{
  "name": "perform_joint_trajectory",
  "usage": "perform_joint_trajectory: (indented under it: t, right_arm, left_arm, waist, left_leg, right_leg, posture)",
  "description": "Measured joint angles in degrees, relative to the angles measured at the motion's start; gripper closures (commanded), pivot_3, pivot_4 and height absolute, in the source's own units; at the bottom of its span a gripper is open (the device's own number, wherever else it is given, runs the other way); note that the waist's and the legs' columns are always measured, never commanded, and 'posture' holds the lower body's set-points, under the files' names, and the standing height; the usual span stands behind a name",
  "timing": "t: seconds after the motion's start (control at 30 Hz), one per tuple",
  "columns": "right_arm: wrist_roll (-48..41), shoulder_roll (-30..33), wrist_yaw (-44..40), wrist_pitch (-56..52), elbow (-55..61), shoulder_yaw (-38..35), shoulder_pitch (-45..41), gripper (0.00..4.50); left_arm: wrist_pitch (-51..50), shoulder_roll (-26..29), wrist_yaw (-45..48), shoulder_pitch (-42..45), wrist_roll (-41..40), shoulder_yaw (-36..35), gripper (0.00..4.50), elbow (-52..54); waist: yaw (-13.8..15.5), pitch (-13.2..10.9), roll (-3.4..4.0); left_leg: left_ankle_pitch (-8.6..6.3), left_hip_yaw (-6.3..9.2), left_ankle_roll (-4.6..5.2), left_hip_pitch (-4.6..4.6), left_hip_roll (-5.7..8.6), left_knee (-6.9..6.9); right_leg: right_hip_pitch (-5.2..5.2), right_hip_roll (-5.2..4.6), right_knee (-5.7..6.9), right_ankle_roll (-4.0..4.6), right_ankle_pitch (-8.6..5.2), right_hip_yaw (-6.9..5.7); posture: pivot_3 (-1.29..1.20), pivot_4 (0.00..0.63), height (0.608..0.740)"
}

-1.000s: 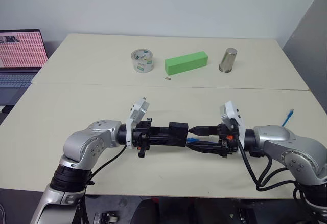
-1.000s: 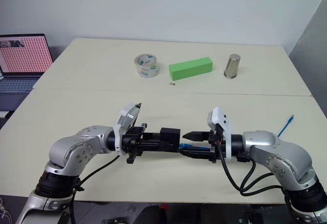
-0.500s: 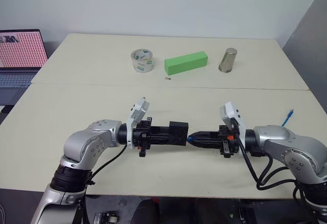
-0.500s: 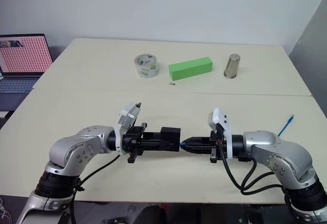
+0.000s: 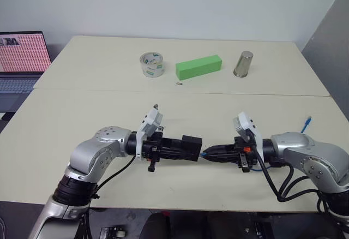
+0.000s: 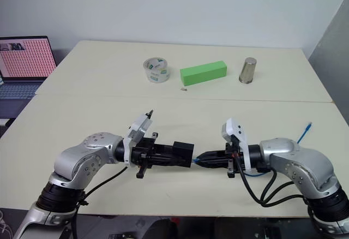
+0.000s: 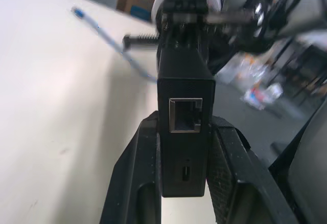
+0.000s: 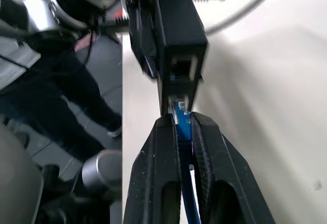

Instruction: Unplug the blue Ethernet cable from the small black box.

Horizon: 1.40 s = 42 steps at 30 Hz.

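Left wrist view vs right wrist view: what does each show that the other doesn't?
Left wrist view alone: an empty port on the small black box, which is clamped between the left gripper's fingers, and the cable's free blue end on the table.

Right wrist view alone: the right gripper shut on the blue Ethernet cable right at the box's lower port.

Both: the box, the cable, the opposite arm.

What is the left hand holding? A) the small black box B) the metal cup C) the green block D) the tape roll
A: the left gripper's fingers clamp the black box from both sides, its open port facing the camera.
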<state>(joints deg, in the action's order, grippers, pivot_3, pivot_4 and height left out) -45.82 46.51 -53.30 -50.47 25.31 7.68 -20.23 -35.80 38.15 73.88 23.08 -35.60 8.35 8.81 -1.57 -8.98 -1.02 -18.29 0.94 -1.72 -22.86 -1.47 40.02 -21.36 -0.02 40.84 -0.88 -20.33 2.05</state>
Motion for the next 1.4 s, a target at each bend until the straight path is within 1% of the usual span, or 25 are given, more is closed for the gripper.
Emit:
perform_joint_trajectory:
  t: [0.17, 0.3, 0.37, 0.43, 0.5, 0.53, 0.6, 0.63, 0.67, 0.7, 0.8, 0.9, 0.93, 1.0, 1.07, 1.17, 1.27, 1.4]
  right_arm:
    - [2.9, 1.2, -2.0, 2.3, -2.1, -0.7, 0.6, 4.46]
    - [7.9, -0.1, -1.0, 6.6, -6.9, -1.0, 0.3, 4.46]
    - [14.8, -6.3, 5.4, 13.0, -14.4, -0.7, -3.7, 4.46]
    - [24.2, -12.6, 15.3, 20.9, -25.5, 0.4, -8.6, 4.46]
    - [30.8, -17.1, 23.9, 26.6, -35.8, 0.4, -12.6, 3.76]
    - [33.6, -19.0, 27.1, 29.5, -41.2, 0.3, -14.5, 3.57]
    - [35.6, -20.2, 29.0, 31.8, -44.8, 0.2, -15.2, 3.01]
    - [36.2, -20.4, 29.0, 33.0, -46.3, 0.2, -15.3, 2.81]
    - [36.5, -20.5, 28.5, 33.6, -47.2, 0.2, -15.3, 2.50]
    - [36.7, -20.4, 27.9, 33.9, -47.1, 0.1, -15.1, 2.29]
    - [35.4, -18.1, 23.3, 33.3, -41.6, -1.0, -12.6, 1.46]
    - [29.4, -12.7, 14.1, 28.7, -28.5, -2.2, -7.9, 0.66]
    - [26.2, -11.3, 10.8, 26.6, -23.3, -2.6, -6.7, 0.51]
    - [21.2, -10.5, 7.0, 22.7, -15.8, -3.2, -5.2, 0.06]
    - [17.8, -10.5, 5.4, 19.4, -10.9, -3.1, -5.0, 0.06]
    - [15.4, -11.1, 5.0, 15.4, -5.7, -2.3, -5.0, 0.06]
    - [15.5, -12.8, 5.9, 13.6, -4.4, -0.3, -5.1, 0.06]
    - [16.7, -13.0, 6.1, 13.5, -4.4, 0.6, -5.3, 0.06]
  left_arm:
    - [4.1, 0.9, 0.6, 0.0, 3.5, 0.0, 3.70, -3.1]
    - [6.4, 1.1, 0.5, -0.6, 5.5, -0.1, 3.70, -4.8]
    - [7.4, 0.7, -0.9, -1.1, 6.6, -0.7, 3.70, -5.6]
    - [8.6, -0.8, -3.3, -1.1, 7.5, -1.1, 3.70, -6.2]
    - [9.9, -2.2, -5.6, -1.1, 8.8, -1.3, 3.70, -6.7]
    - [10.4, -2.7, -7.0, -1.2, 9.5, -1.5, 3.70, -7.2]
    - [10.9, -3.4, -8.4, -1.2, 10.2, -1.6, 3.70, -7.3]
    - [11.5, -4.0, -9.6, -1.2, 10.7, -1.9, 3.70, -7.4]
    - [12.2, -4.7, -10.9, -1.2, 11.1, -2.1, 3.70, -7.5]
    - [12.8, -5.1, -12.0, -1.2, 11.6, -2.2, 3.70, -7.8]
    - [15.8, -7.4, -17.2, -1.1, 13.8, -3.9, 3.70, -10.4]
    - [21.9, -10.8, -27.2, 0.3, 18.2, -7.3, 3.70, -16.0]
    - [24.1, -11.6, -31.0, 0.9, 19.9, -8.8, 3.70, -18.5]
    - [28.1, -12.5, -36.1, 2.6, 22.4, -10.4, 3.70, -22.2]
    - [31.9, -13.4, -39.4, 3.6, 23.6, -11.7, 3.70, -25.4]
    - [36.8, -14.4, -43.5, 4.0, 24.5, -14.1, 3.70, -31.0]
    - [41.3, -15.5, -46.2, 4.0, 25.6, -15.3, 3.70, -36.9]
    - [44.1, -16.2, -47.2, 4.4, 26.2, -15.5, 3.70, -41.1]
  waist:
    - [0.0, 0.0, -0.01]
    - [0.0, 0.0, -0.01]
    - [-0.4, 0.0, -0.04]
    - [-0.5, 0.0, -0.01]
    - [-0.3, 0.0, 0.00]
    - [-0.1, 0.0, 0.00]
    - [0.0, 0.0, 0.00]
    - [-0.1, 0.0, 0.00]
    - [-0.1, 0.0, 0.01]
    - [-0.2, 0.0, 0.01]
    - [-0.2, 0.0, 0.02]
    - [0.1, -0.1, 0.10]
    - [0.0, -0.1, 0.09]
    - [-0.2, 0.0, 0.07]
    - [-0.2, 0.0, 0.07]
    - [-0.2, 0.0, 0.04]
    - [-0.1, 0.0, 0.02]
    - [0.1, 0.0, 0.00]
  left_leg:
    - [-0.01, 0.00, 0.02, -0.05, -0.01, 0.00]
    - [-0.02, -0.01, 0.03, -0.03, -0.01, 0.00]
    - [-0.01, -0.09, 0.02, 0.00, -0.04, 0.02]
    - [0.04, -0.13, -0.06, 0.06, -0.03, 0.00]
    - [0.11, -0.14, -0.18, -0.05, -0.04, -0.04]
    - [0.11, -0.13, -0.19, -0.11, -0.05, -0.07]
    - [0.11, -0.18, -0.19, -0.23, -0.04, -0.08]
    - [0.11, -0.22, -0.19, -0.29, -0.04, -0.09]
    - [0.11, -0.27, -0.19, -0.35, -0.04, -0.09]
    - [0.11, -0.29, -0.19, -0.38, -0.04, -0.08]
    - [0.11, -0.27, -0.18, -0.36, -0.05, -0.04]
    - [0.10, -0.21, -0.17, -0.33, -0.06, 0.02]
    - [0.10, -0.20, -0.17, -0.31, -0.07, 0.02]
    - [0.10, -0.20, -0.17, -0.28, -0.09, 0.01]
    - [0.10, -0.21, -0.17, -0.25, -0.08, 0.00]
    - [0.10, -0.20, -0.17, -0.25, -0.08, 0.00]
    - [0.10, -0.20, -0.17, -0.26, -0.05, 0.02]
    - [0.10, -0.20, -0.18, -0.27, 0.00, 0.05]
  right_leg:
    - [-0.02, 0.00, -0.02, 0.00, 0.00, -0.02]
    - [-0.03, 0.00, 0.00, 0.00, 0.00, 0.00]
    - [-0.07, 0.03, 0.06, 0.00, 0.00, 0.07]
    - [-0.09, 0.02, 0.14, 0.00, 0.00, 0.11]
    - [-0.21, 0.03, 0.14, 0.00, 0.00, 0.08]
    - [-0.28, 0.02, 0.14, 0.00, 0.00, 0.06]
    - [-0.37, -0.03, 0.15, 0.00, 0.00, 0.05]
    - [-0.37, -0.05, 0.15, 0.00, 0.00, 0.05]
    - [-0.41, -0.07, 0.14, 0.00, 0.00, 0.08]
    - [-0.43, -0.07, 0.13, 0.00, 0.00, 0.09]
    - [-0.44, -0.08, 0.07, 0.00, 0.00, 0.07]
    - [-0.42, -0.06, 0.13, 0.00, 0.00, 0.02]
    - [-0.41, -0.05, 0.14, 0.00, 0.00, 0.01]
    - [-0.39, -0.02, 0.18, 0.00, 0.00, 0.03]
    - [-0.39, -0.02, 0.18, 0.00, 0.00, 0.03]
    - [-0.39, -0.03, 0.16, 0.00, 0.00, 0.01]
    - [-0.39, -0.06, 0.16, 0.00, 0.00, 0.01]
    - [-0.38, -0.12, 0.14, 0.00, 0.00, 0.00]
  posture:
    - [0.00, 0.150, 0.740]
    - [0.00, 0.150, 0.740]
    - [0.00, 0.150, 0.740]
    - [0.00, 0.150, 0.740]
    - [0.00, 0.150, 0.740]
    - [0.00, 0.150, 0.740]
    - [0.00, 0.150, 0.740]
    - [0.00, 0.150, 0.740]
    - [0.00, 0.150, 0.740]
    - [0.00, 0.150, 0.740]
    - [0.00, 0.150, 0.740]
    - [0.00, 0.150, 0.740]
    - [0.00, 0.150, 0.740]
    - [0.00, 0.150, 0.740]
    - [0.00, 0.150, 0.740]
    - [0.00, 0.150, 0.740]
    - [0.00, 0.150, 0.740]
    - [0.00, 0.150, 0.740]
